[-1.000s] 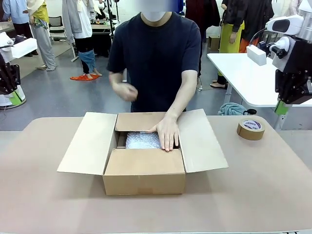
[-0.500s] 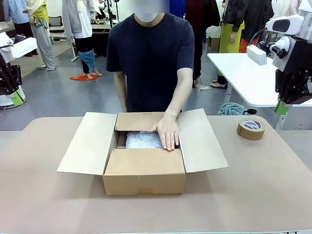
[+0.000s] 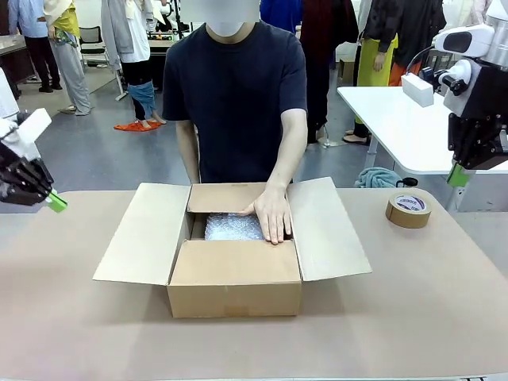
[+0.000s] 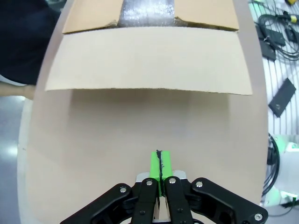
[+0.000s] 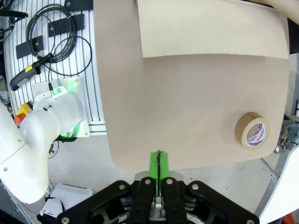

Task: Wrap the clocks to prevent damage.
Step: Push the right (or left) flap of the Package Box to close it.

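An open cardboard box (image 3: 234, 278) stands mid-table with a bubble-wrap bundle (image 3: 230, 228) inside it. The clocks themselves are hidden. A person's hand (image 3: 274, 218) rests flat on the bundle. My left gripper (image 3: 55, 202) hovers shut and empty above the table's left end, well clear of the box; the left wrist view shows its green pads (image 4: 160, 164) pressed together, the box flap (image 4: 149, 58) ahead and the bubble wrap (image 4: 147, 9) beyond. At the far right my right gripper (image 3: 455, 175) hangs above the table edge, with its pads (image 5: 159, 164) shut on nothing.
A roll of brown tape (image 3: 409, 209) lies at the back right of the table, also in the right wrist view as the tape roll (image 5: 252, 129). The box's side flaps (image 3: 329, 230) spread wide. A white table (image 3: 397, 119) stands behind on the right.
My left arm has swung in from the left edge over the table's left end. The person's raised hand has dropped out of sight. The right arm is still.
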You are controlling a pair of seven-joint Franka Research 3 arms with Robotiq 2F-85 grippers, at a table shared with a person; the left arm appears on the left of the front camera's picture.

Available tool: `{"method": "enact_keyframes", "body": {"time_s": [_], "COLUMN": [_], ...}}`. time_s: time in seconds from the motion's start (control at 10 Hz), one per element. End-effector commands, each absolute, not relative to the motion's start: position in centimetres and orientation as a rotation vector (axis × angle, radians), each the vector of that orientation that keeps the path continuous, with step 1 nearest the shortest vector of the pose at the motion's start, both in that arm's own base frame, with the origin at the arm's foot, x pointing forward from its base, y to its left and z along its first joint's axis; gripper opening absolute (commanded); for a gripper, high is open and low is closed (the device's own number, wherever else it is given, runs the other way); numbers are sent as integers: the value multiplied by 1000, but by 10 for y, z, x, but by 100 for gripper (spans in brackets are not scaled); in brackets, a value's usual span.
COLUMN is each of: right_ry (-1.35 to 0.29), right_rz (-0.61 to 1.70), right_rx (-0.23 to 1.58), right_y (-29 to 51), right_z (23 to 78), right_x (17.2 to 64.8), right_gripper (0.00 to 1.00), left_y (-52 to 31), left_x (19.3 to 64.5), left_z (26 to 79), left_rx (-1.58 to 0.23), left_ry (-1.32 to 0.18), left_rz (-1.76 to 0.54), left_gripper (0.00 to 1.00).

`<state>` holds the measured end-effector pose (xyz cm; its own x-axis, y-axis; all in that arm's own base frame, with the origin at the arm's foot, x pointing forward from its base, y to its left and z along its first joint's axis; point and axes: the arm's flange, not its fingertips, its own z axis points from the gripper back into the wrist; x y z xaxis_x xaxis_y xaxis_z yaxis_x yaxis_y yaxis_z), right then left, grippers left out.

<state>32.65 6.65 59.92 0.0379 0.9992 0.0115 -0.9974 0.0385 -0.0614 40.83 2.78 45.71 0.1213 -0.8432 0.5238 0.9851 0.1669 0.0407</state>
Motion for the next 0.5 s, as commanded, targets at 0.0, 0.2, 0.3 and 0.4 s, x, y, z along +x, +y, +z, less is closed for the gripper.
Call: {"method": "enact_keyframes", "body": {"time_s": [0.0,0.2,0.3,0.4], "right_ry": [-71,-71,-71,-71], "right_rz": [1522,1522,1522,1522], "right_rx": [-25,-25,-25,-25], "right_y": [69,69,69,69], "right_z": [599,599,599,599], "right_x": [328,328,328,328], "right_gripper": [1,1,1,1], "left_y": [24,29,29,29], "left_x": [406,407,407,407], "left_z": [436,442,442,442], "left_rx": [-359,-370,-370,-370], "left_ry": [-546,-498,-498,-498], "left_rz": [-1313,-1333,-1333,-1333], "left_gripper": [0,0,0,0]}}
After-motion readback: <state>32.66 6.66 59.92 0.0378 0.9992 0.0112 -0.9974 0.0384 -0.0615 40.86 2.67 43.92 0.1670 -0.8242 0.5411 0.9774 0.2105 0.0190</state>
